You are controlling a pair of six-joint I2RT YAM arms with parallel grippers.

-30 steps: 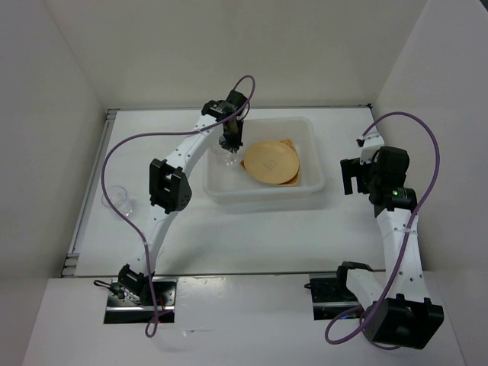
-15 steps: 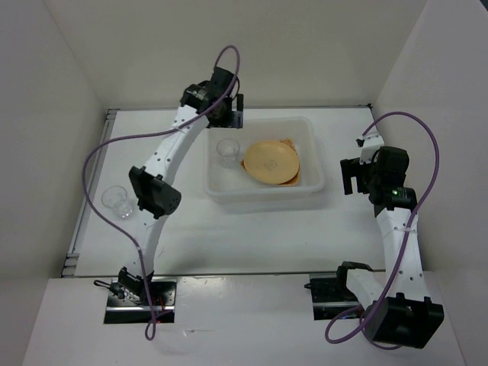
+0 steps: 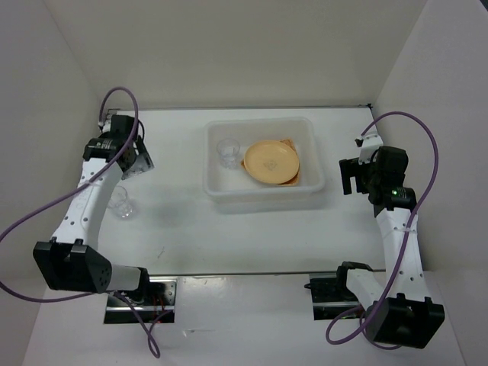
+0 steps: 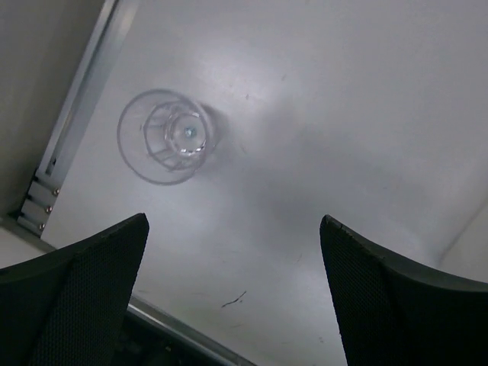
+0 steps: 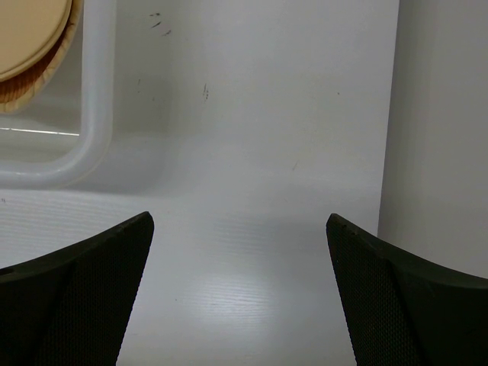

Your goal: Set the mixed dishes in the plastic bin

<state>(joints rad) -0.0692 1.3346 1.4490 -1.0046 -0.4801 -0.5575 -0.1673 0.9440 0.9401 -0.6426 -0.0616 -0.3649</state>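
A glass cup was seen on the tabletop beneath the left tool, spread wide and empty. The right tool was held wide beside the plastic bin, in which a second cup and a yellow-orange plate atop the tan plate were contained.

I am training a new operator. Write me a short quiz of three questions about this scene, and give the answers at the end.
1. How many glass cups are inside the plastic bin?
2. True or false: the left hand is open.
3. Where is the other cup?
A) on the table, left of the bin
B) on the table, right of the bin
C) on the rim of the bin

Key:
1. One glass cup.
2. True.
3. A.
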